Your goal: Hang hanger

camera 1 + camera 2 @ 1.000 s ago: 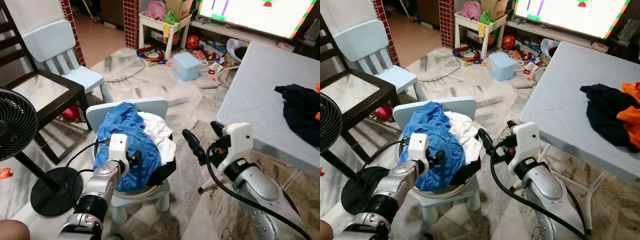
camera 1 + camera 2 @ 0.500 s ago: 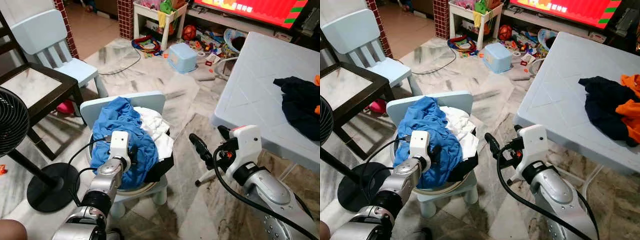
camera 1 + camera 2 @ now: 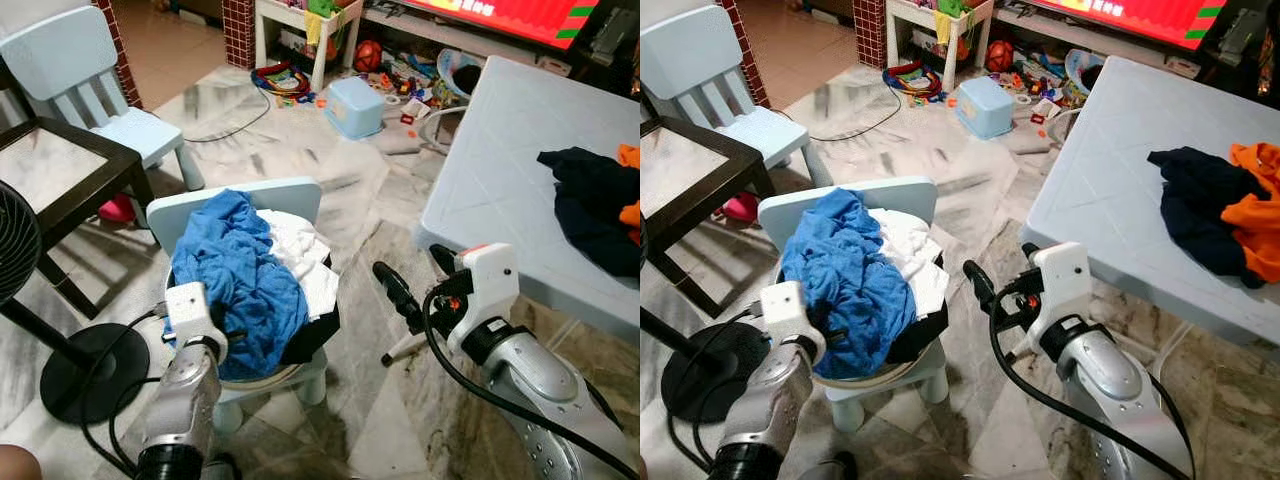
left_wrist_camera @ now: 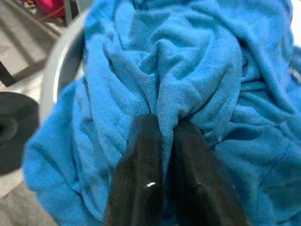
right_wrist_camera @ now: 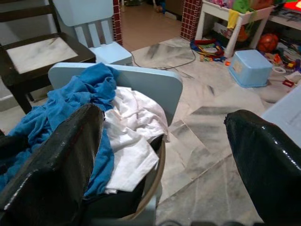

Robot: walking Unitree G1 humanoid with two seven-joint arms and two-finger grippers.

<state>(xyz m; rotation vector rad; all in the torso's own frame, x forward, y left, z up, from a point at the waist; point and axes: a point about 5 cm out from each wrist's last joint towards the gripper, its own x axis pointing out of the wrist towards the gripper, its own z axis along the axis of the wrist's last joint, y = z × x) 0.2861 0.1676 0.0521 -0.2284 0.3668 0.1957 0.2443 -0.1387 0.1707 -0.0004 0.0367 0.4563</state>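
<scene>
Blue garment point(image 3: 235, 270) lies heaped with white cloth point(image 3: 305, 255) in a basin point(image 4: 59, 70) on a small chair point(image 3: 290, 200); the left pincer point(image 4: 162, 129) pinches a fold of it. The right pincer point(image 3: 410, 280) hangs spread wide beside the chair, near the surface point(image 3: 500, 170).

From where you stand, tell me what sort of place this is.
Most likely a family living room in a home: toys scattered over the marble floor, a television at the far side, and a small child's chair under a laundry basket.
</scene>
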